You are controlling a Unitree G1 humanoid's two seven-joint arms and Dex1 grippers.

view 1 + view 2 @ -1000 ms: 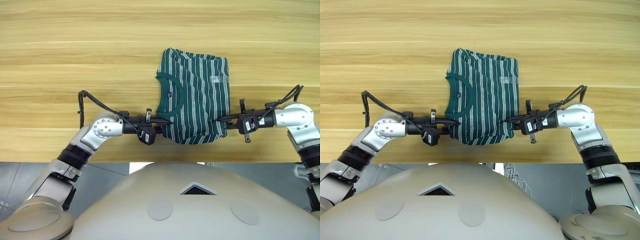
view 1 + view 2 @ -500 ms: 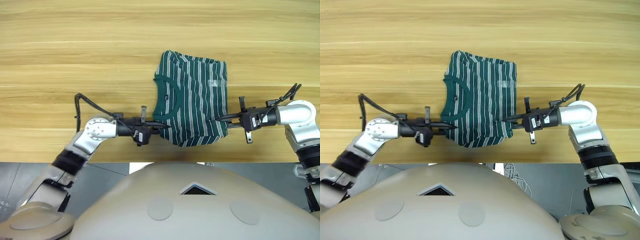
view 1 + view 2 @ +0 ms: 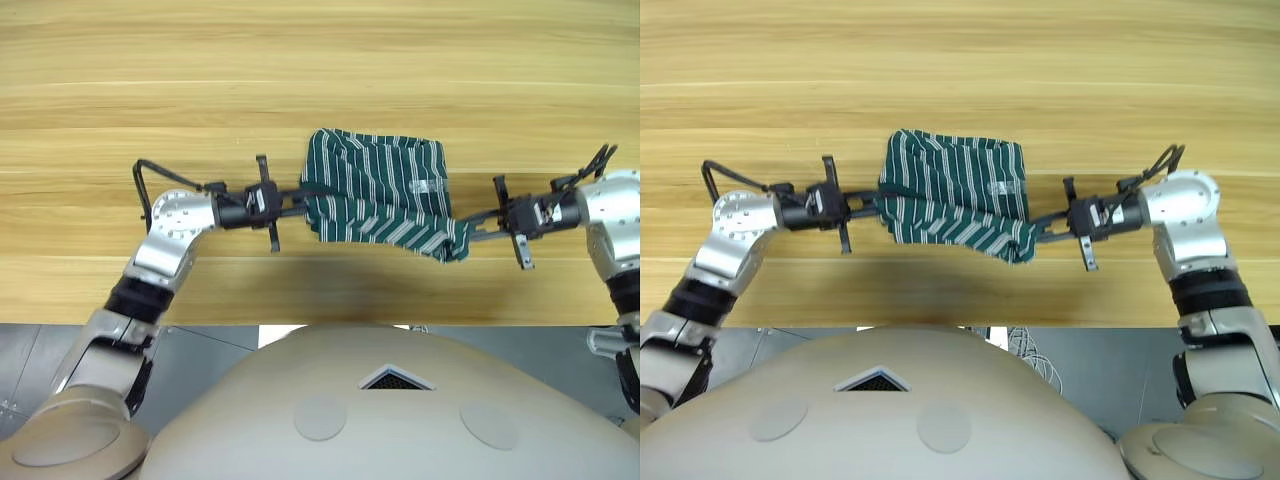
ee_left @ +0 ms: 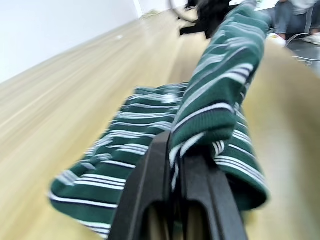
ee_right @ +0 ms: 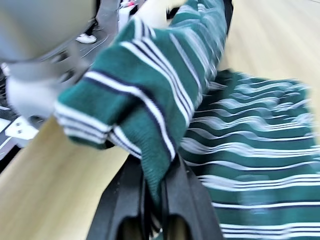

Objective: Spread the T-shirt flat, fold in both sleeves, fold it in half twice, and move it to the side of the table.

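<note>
Left eye view shows the T-shirt (image 3: 380,190) slung crosswise between the left gripper (image 3: 301,197) and right gripper (image 3: 464,231), each with jaws pinching a near corner, its far half resting on the tabletop (image 3: 300,80) beyond them.

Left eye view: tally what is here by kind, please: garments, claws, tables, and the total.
Garments: 1, the green striped T-shirt
Claws: 2, the left claw and the right claw, each shut on a near corner of the garment
Tables: 1, the wooden table
Total: 4
</note>
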